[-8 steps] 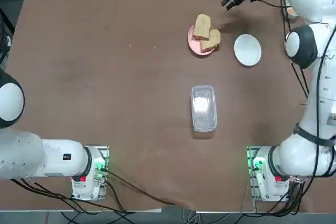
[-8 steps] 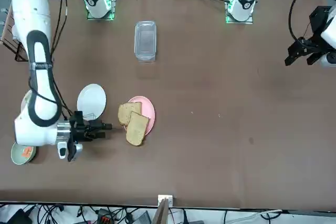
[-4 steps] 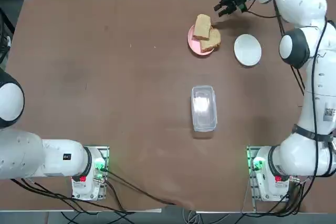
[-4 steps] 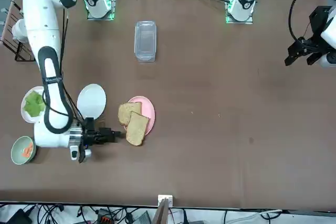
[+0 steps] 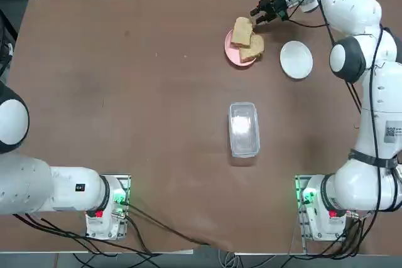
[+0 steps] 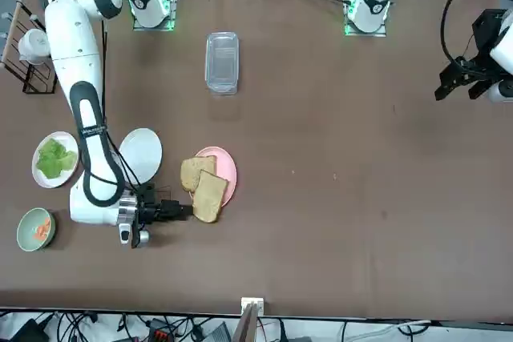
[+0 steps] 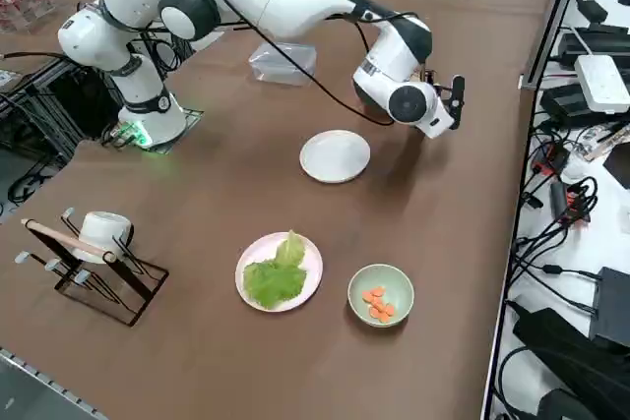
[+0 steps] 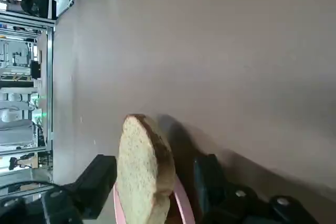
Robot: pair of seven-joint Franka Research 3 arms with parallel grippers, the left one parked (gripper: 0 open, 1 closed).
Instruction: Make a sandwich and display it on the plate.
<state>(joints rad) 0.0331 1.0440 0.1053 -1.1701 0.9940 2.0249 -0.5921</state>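
Two tan bread slices lie overlapping on a pink plate at the far side of the table. My right gripper is low beside the farther slice, on its right. In the wrist view the fingers stand open on either side of that slice's edge, with a gap on each side. An empty white plate lies to the right of the pink one. Green lettuce rests on another white plate further right.
A clear lidded container lies mid-table. A small pale-green bowl with orange bits sits by the lettuce plate. A wire rack holding a white cup stands at the table's right edge.
My right gripper has come down at the far side of the table and edged left up to the bread slices. The fingers stayed open.
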